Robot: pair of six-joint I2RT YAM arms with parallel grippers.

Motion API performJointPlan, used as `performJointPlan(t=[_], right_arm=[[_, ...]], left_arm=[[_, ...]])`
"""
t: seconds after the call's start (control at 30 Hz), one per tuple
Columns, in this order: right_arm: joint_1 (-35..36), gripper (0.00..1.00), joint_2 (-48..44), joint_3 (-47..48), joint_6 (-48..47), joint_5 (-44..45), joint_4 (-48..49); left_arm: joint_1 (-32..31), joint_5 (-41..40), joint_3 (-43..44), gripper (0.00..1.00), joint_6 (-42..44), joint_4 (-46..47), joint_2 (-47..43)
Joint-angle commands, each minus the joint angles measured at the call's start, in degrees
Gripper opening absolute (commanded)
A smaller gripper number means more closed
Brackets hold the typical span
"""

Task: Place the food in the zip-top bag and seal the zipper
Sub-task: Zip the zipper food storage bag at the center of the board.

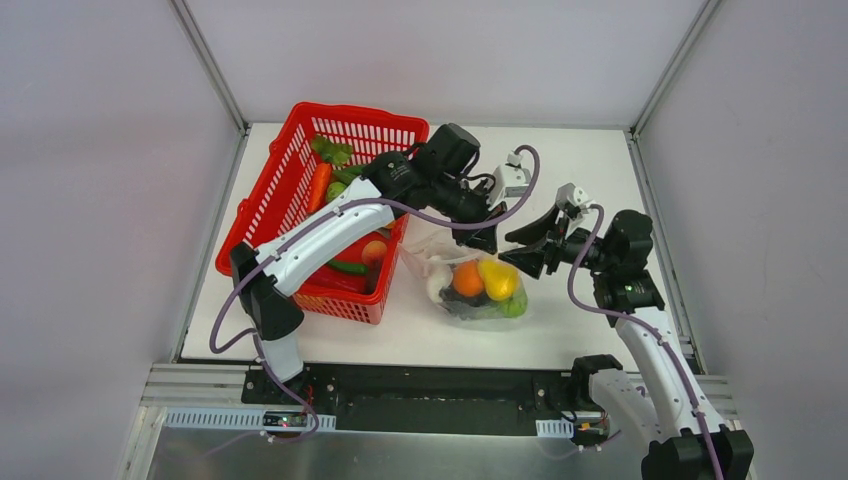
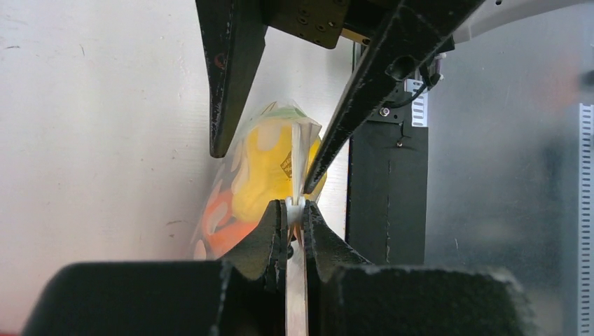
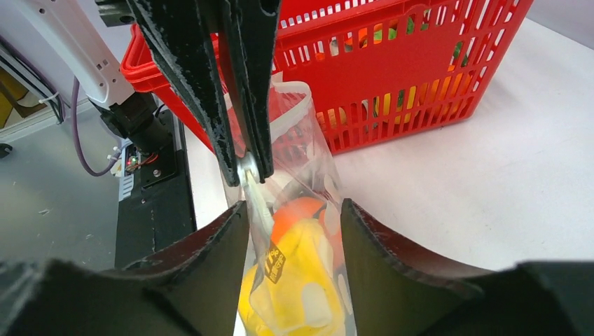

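Observation:
The clear dotted zip-top bag (image 1: pixel 455 262) hangs over the white table, holding an orange ball (image 1: pixel 466 279), a yellow lemon (image 1: pixel 498 279), white garlic (image 1: pixel 437 285), dark grapes (image 1: pixel 477 298) and a green piece (image 1: pixel 516 305). My left gripper (image 1: pixel 488 234) is shut on the bag's zipper strip (image 2: pixel 298 157), pinched at its fingertips (image 2: pixel 295 210). My right gripper (image 1: pixel 523 250) is open, with its fingers (image 3: pixel 213 255) on either side of the bag's mouth edge and the lemon (image 3: pixel 308 280) showing between them. In the right wrist view the left gripper's shut fingers (image 3: pixel 238 105) hold the strip (image 3: pixel 256 199) just ahead.
The red mesh basket (image 1: pixel 262 205) stands to the left of the bag with more toy food in it, and shows behind the bag in the right wrist view (image 3: pixel 420 77). The left arm (image 1: pixel 330 232) crosses over the basket. Grey walls enclose the table.

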Motion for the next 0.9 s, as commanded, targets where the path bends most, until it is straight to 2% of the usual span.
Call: performJointPlan(t=[0.0, 0.13, 0.2, 0.23, 0.4, 0.63, 0.87], right_arm=[[0.03, 0.48, 0.31, 2.29, -1.13, -2.44, 1.80], [0.09, 0.22, 0.40, 1.63, -1.05, -2.46, 1.89], [0.14, 0.03, -0.10, 0.95, -0.80, -1.80, 2.74], [0.14, 0.00, -0.42, 0.64, -0.53, -1.25, 3.26], [0.12, 0.00, -3.14, -0.95, 2.32, 9.06, 4.18], [0.05, 0.00, -6.70, -3.73, 4.40, 17.06, 4.28], [-0.02, 0.00, -10.28, -5.89, 6.50, 25.55, 3.91]], left_arm=[[-0.39, 2.26, 2.69, 0.00, 1.03, -0.36, -0.18], [-0.48, 2.40, 2.69, 0.00, 0.98, -0.06, -0.12], [-0.45, 2.34, 2.72, 0.00, 0.96, 0.13, -0.09], [-0.50, 2.13, 2.76, 0.00, 1.10, 0.12, -0.02], [-0.06, -0.89, 1.60, 0.00, 2.58, -2.01, -0.45], [4.20, -3.76, -11.70, 0.00, 0.44, 4.49, -7.43], [5.20, -6.08, -15.28, 0.00, 1.49, 3.65, -10.29]])
